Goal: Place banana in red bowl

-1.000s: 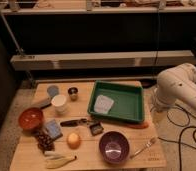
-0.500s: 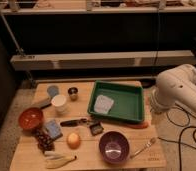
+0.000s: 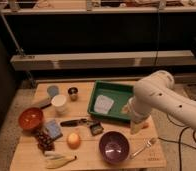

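Our gripper (image 3: 136, 125) hangs at the end of the arm (image 3: 158, 92) over the right half of the table (image 3: 21, 150), just by the front right corner of the green tray (image 3: 116, 90). We judge its jaws spread and empty, since the fruit we want lies untouched. Nearest in front sits the purple bowl (image 3: 114, 146), with a fork (image 3: 143, 147) beside it toward the right edge. We must not mistake that bowl for the target. Further left lies the round orange fruit (image 3: 73, 140), then the grapes (image 3: 43, 141). The banana (image 3: 60, 160) rests flat along the front edge, left of centre, free for a grasp from above. The red bowl (image 3: 31, 118) stands at the left edge, near enough for a short carry, we think.
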`<action>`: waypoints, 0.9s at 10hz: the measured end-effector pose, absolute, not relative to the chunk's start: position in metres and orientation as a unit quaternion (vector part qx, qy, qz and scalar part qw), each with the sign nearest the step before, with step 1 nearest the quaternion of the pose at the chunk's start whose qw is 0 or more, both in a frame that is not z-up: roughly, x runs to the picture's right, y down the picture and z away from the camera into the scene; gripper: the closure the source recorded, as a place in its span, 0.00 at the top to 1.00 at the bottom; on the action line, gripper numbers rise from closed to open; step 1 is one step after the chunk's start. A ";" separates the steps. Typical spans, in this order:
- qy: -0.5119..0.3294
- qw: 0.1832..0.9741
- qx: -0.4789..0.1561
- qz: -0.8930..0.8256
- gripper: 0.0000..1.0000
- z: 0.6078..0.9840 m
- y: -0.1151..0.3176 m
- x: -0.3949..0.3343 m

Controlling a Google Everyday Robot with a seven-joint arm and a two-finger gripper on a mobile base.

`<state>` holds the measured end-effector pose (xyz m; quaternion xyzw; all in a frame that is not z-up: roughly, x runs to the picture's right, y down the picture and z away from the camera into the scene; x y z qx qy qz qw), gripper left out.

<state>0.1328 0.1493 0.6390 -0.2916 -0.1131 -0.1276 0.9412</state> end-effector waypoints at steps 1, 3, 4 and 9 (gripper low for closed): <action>-0.134 0.934 -0.294 -0.150 0.65 0.631 0.160 0.108; -0.173 0.917 -0.298 -0.200 0.65 0.614 0.183 0.055; -0.193 0.906 -0.300 -0.228 0.65 0.605 0.198 0.028; -0.296 0.805 -0.297 -0.420 0.65 0.547 0.296 -0.098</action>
